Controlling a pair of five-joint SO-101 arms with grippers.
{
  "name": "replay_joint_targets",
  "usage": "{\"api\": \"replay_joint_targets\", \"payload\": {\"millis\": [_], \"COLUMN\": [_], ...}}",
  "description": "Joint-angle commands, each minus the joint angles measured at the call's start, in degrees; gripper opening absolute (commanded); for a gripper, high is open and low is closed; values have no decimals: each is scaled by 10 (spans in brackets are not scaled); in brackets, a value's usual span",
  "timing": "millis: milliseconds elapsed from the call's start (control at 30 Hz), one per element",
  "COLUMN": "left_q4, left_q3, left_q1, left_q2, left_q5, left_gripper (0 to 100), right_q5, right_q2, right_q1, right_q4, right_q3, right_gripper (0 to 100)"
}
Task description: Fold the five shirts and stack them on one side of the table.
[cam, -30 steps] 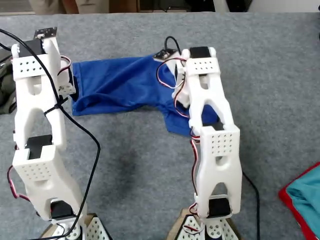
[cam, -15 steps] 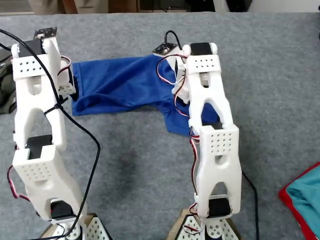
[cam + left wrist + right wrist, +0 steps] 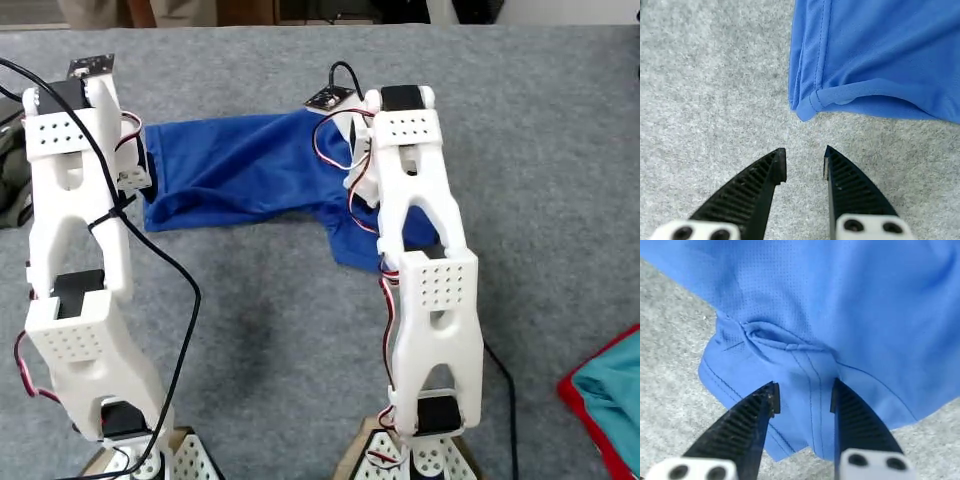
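Crumpled blue mesh-fabric shirt [image 3: 240, 170]: lying on grey felt tabletop [image 3: 260, 330], far side, between both arms. Left arm's fingers [image 3: 765, 185]: parted, empty, above bare tabletop just beside shirt's hemmed corner. Right arm's fingers [image 3: 747, 422]: parted, empty, over a folded shirt edge

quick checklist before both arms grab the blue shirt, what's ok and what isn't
1. The left gripper is open: ok.
2. The right gripper is open: ok.
3. The left gripper is over the blue shirt: not ok, it is above bare table, short of the shirt's corner.
4. The right gripper is over the shirt: ok, above the sleeve.
5. The shirt lies flat: not ok, creased and doubled over.
6. The right gripper touches cloth: cannot tell.
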Motion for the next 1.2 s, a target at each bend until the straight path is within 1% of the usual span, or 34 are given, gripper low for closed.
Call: {"api": "replay_joint_targets", "payload": {"millis": [0,267,433,633,700,800,833,967,1167], "left_q4": [6,6,6,6,6,6,6,6,5], "left_q3": [1,1,1,1,1,1,1,17,39], "left_q1": [-4,-4,-4,-4,-4,-4,-4,-4,-4], "left_q2": [-33,-31,-30,-30,-30,-30,-30,-30,-32], "left_q5": [-1,-2,-2,-2,-2,-2,-2,-3,-21], "left_gripper": [139,139,139,139,139,139,139,139,136], "right_q5": [3,3,6,2,-11,-33,-38,-55,-50], "right_q2": [-39,-58,-29,35,45,58,63,72,68], "right_q1": [12,14,14,-24,-32,-32,-31,-20,9], "right_q4": [11,11,1,-2,-2,-2,-2,3,12], "right_q3": [-31,-23,-15,-26,-34,-60,-71,-109,-137], "right_gripper": [188,188,188,184,145,50,32,34,33]}}
